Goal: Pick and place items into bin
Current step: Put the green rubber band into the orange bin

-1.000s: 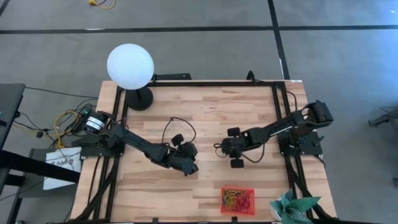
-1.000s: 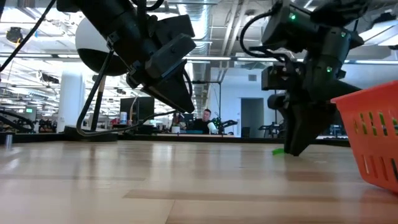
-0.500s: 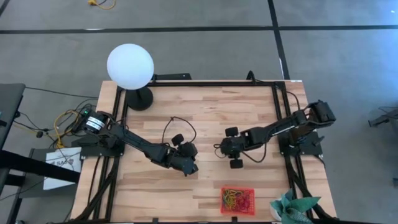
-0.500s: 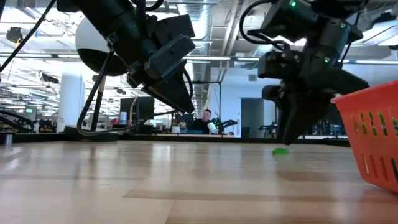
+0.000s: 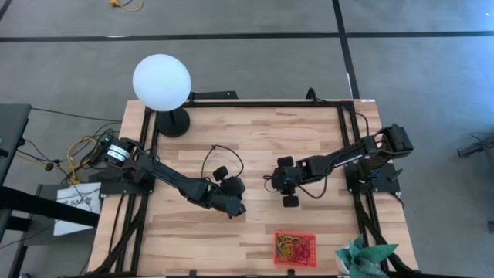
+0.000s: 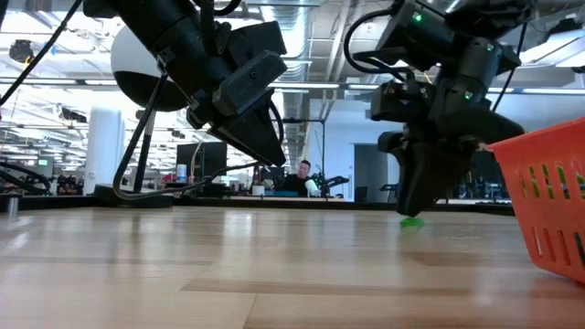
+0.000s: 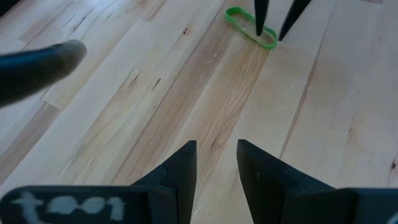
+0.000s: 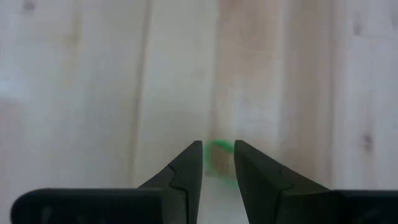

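A single green rubber band lies flat on the wood near the table's middle, also seen low in the low view. My right gripper is open and points down over one end of it, one fingertip inside the loop and one outside. My left gripper is open and holds nothing. It hovers tilted above the table, to the left of the band. The red-orange bin stands by the near edge with several coloured bands inside. My right gripper comes at the green band's end from above, with its fingers on either side of the strand. Whether the fingertips touch the band, I cannot tell. The band lies flat on the table.
A white globe lamp stands at the far left corner. A black cable loops above the wood behind my left gripper. A teal-leaved plant sits at the near right corner beside the bin. A person sits far off in the room.
My right gripper has moved a little toward the table's left, from just right of the green band to directly over it, fingers still pointing down. The left arm has kept still, and the band has not moved.
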Tool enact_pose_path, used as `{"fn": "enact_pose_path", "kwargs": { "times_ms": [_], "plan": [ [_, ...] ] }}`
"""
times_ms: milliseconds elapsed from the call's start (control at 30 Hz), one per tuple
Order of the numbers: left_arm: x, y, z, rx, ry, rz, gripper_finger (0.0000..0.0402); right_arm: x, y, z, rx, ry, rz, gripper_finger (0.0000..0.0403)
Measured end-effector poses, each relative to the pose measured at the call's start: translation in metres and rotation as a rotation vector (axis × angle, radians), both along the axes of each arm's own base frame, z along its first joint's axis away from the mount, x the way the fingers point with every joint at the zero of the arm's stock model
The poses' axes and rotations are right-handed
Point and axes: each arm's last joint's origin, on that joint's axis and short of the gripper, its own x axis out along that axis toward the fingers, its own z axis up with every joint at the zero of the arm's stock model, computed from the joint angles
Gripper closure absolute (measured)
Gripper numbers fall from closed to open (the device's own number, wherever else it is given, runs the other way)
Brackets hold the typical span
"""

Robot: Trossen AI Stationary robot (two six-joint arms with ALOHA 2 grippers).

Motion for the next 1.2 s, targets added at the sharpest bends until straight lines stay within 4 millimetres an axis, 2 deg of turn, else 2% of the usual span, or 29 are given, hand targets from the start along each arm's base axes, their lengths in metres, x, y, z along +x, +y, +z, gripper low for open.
{"fn": "enact_pose_path", "kwargs": {
  "times_ms": [133, 400, 533, 667, 800, 900, 1033, 1100, 1200],
  "plan": [
    [0.000, 0.000, 0.000, 0.000, 0.000, 0.000, 0.0295, 0.003, -0.001, -0.004, 0.070, 0.006, 0.021, 0.0316],
    [0.000, 0.000, 0.000, -0.002, 0.001, -0.002, 0.0295, 0.006, -0.001, -0.021, 0.083, 0.067, -0.001, 0.0317],
    [0.000, -0.001, 0.000, -0.017, 0.008, -0.014, 0.0295, 0.006, 0.000, -0.018, 0.087, 0.044, 0.000, 0.0320],
    [0.000, -0.001, 0.000, -0.015, 0.010, -0.017, 0.0295, 0.002, 0.000, -0.010, 0.089, 0.035, 0.004, 0.0347],
    [0.000, -0.001, 0.000, -0.015, 0.010, -0.017, 0.0295, -0.004, 0.008, 0.010, 0.103, -0.013, 0.037, 0.0395],
    [0.000, -0.001, 0.000, -0.015, 0.009, -0.017, 0.0295, -0.013, 0.021, 0.029, 0.180, -0.042, 0.021, 0.0394],
    [0.000, -0.001, 0.000, -0.015, 0.009, -0.017, 0.0295, -0.024, 0.052, 0.074, 0.315, -0.178, 0.112, 0.0401],
    [0.000, -0.001, 0.000, -0.015, 0.009, -0.017, 0.0295, -0.032, 0.064, 0.086, 0.242, -0.252, 0.177, 0.0400],
    [0.000, -0.001, 0.000, -0.015, 0.008, -0.017, 0.0295, -0.038, 0.072, 0.090, 0.043, -0.336, 0.093, 0.0400]
  ]
}}
